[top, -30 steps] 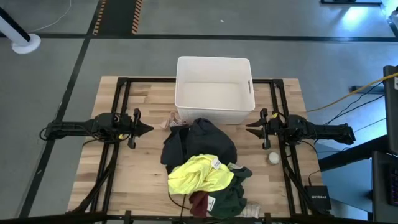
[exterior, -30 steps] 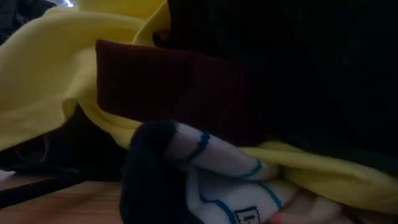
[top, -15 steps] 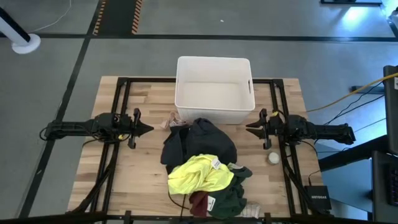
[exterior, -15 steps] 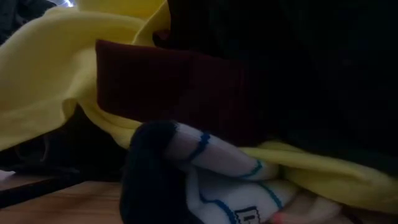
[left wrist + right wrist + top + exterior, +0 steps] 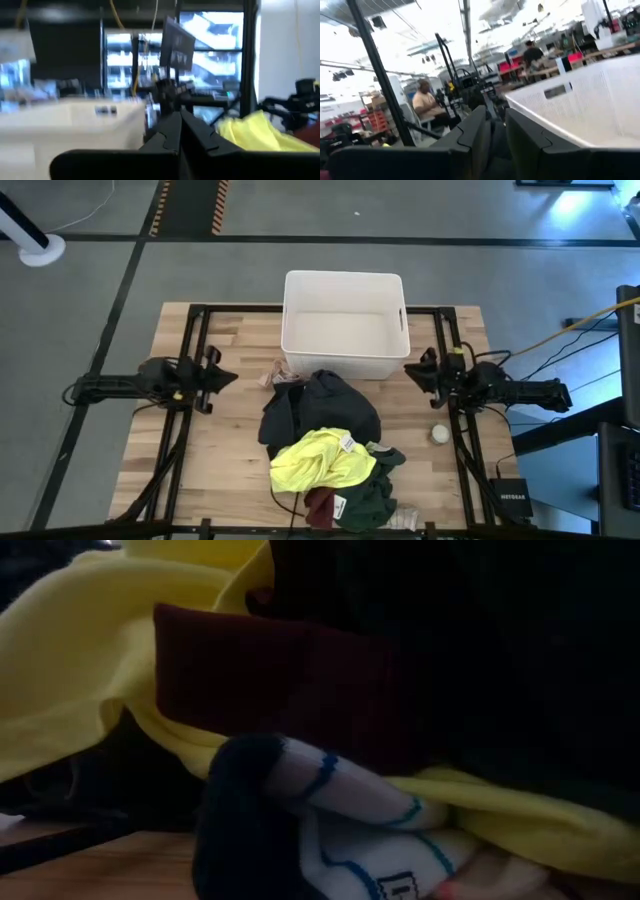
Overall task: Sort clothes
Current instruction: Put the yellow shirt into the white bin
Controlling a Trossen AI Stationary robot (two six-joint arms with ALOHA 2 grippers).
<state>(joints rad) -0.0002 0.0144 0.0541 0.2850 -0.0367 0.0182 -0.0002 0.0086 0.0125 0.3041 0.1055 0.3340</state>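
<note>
Both grippers hang empty above the table: left gripper (image 5: 222, 377) with fingers together at the left side, right gripper (image 5: 412, 370) with fingers slightly apart beside the white bin (image 5: 345, 326). Between them lies the heap of clothes (image 5: 325, 448), a yellow garment (image 5: 320, 460) on top of the dark ones

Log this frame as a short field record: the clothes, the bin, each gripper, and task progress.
clothes: one pile on the table's near middle, neon yellow garment on top
bin: white bin at the table's far middle, no garment seen inside
left gripper: left of the pile, apart from it, holding nothing
right gripper: beside the bin's right near corner, holding nothing
progress: nothing sorted yet
</note>
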